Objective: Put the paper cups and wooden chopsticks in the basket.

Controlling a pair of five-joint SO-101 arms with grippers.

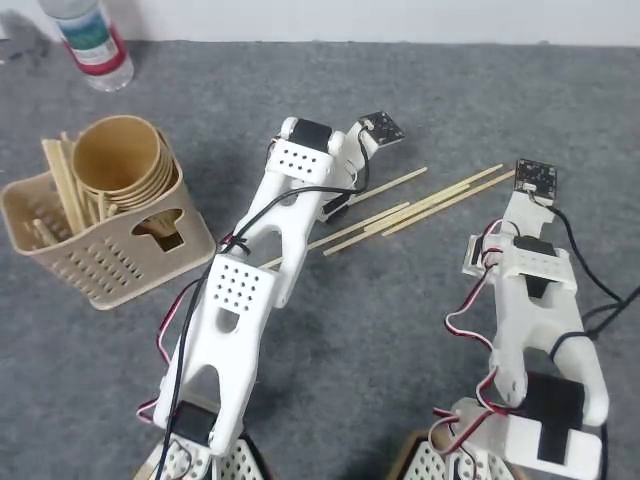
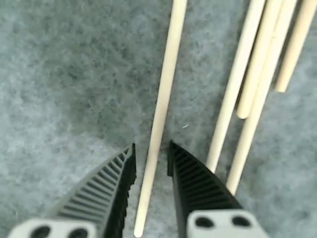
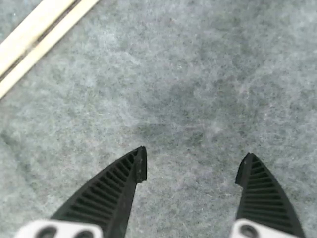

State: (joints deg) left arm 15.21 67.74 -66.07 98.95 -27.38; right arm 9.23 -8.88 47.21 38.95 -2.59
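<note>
Several wooden chopsticks [image 1: 420,205] lie on the grey carpet in the middle of the high view. My left gripper [image 2: 151,148] is low over them, open by a narrow gap, with its two fingers on either side of one chopstick [image 2: 168,74] and a sliver of carpet showing on each side. Other chopsticks [image 2: 247,89] lie just beside it. My right gripper [image 3: 193,166] is open wide over bare carpet, a pair of chopsticks [image 3: 39,37] a little way off. The beige basket [image 1: 100,270] at the left holds stacked paper cups [image 1: 118,155] and several chopsticks [image 1: 62,180].
A plastic bottle [image 1: 90,40] with a red label stands at the back left, behind the basket. The left arm [image 1: 250,290] stretches across the middle of the carpet. The right arm [image 1: 535,300] stands at the right, beside the chopsticks' far ends.
</note>
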